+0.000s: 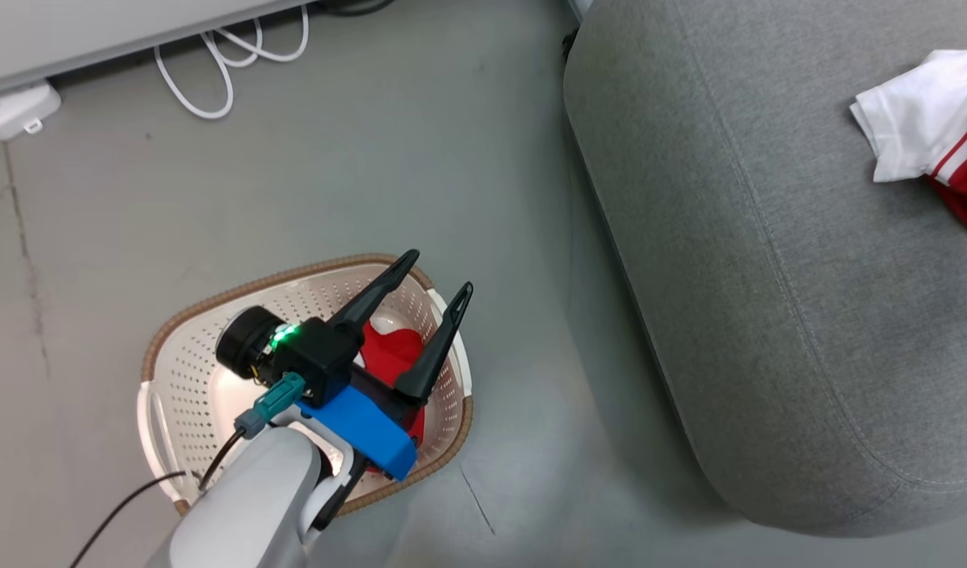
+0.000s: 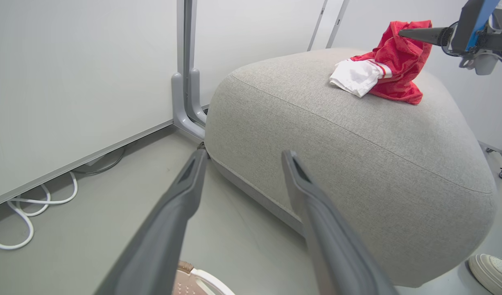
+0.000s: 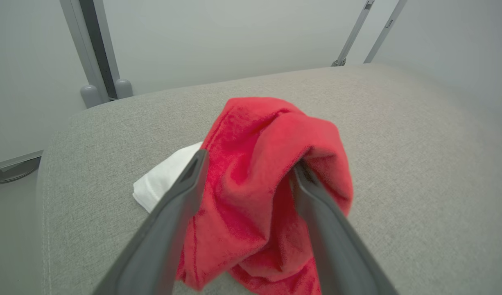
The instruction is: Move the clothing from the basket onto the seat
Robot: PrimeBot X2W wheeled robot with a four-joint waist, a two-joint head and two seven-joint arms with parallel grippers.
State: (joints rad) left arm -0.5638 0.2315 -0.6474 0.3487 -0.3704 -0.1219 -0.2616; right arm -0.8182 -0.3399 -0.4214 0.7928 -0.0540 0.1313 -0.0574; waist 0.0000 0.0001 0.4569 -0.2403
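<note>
The basket (image 1: 215, 304) sits on the smooth grey floor (image 1: 373, 142). It is cream plastic full of little round holes, with rounded corners and a brown rim that looks woven. Inside it lies a soft red piece of clothing (image 1: 395, 353), partly hidden under the left gripper (image 1: 439, 270). That gripper hangs over the basket with its two long dark fingers spread apart — it is holding nothing. Beside the basket is the seat (image 1: 767, 252), a big grey cushion with a rough woven cover, round edges and stitched seams. On top of the seat, well apart from the basket, rests another garment (image 2: 394, 69). It is fuzzy bright red cloth with a smooth white part and red-and-white stripes along the edge of the white. The right gripper (image 3: 249, 159) is at this garment. Its fingers stand wide apart too, not squeezing. The red cloth is draped over one fingertip (image 3: 302, 172) and bunched between the two — part of it is lifted into a peak while the rest lies on the cushion. White cables (image 1: 215, 71) loop on the floor by the pale wall panel (image 2: 71, 82). The toe of a white shoe (image 2: 491, 270) shows by the foot of the seat.
</note>
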